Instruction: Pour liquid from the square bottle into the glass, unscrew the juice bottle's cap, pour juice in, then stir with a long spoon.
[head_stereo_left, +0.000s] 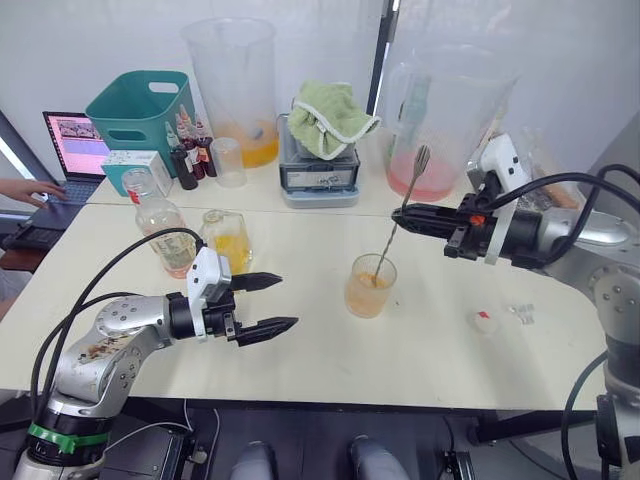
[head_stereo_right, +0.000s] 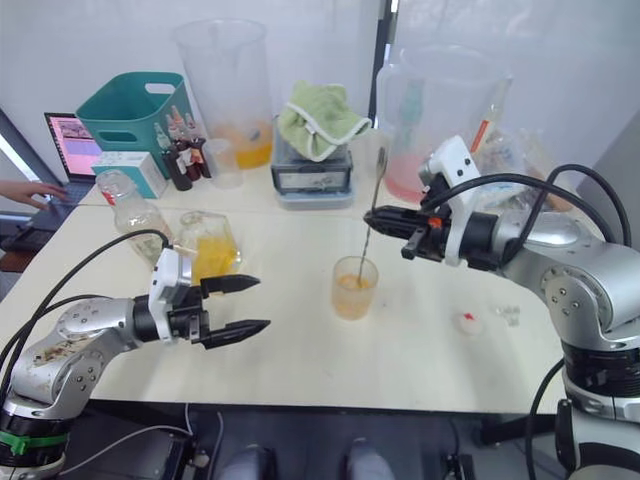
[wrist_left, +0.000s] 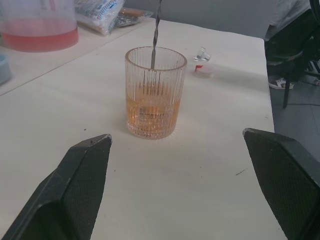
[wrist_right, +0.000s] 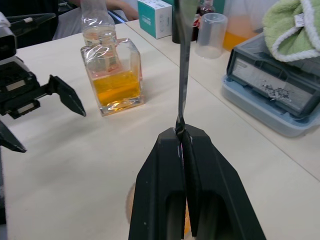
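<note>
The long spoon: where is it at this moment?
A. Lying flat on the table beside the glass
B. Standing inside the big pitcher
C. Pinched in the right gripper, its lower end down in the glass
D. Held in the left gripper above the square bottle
C: the right gripper is shut on the long spoon, whose lower end sits in the glass; the left gripper is open and holds nothing.

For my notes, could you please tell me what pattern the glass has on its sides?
The glass has fine vertical ribs all around; clearest in the left wrist view.
</note>
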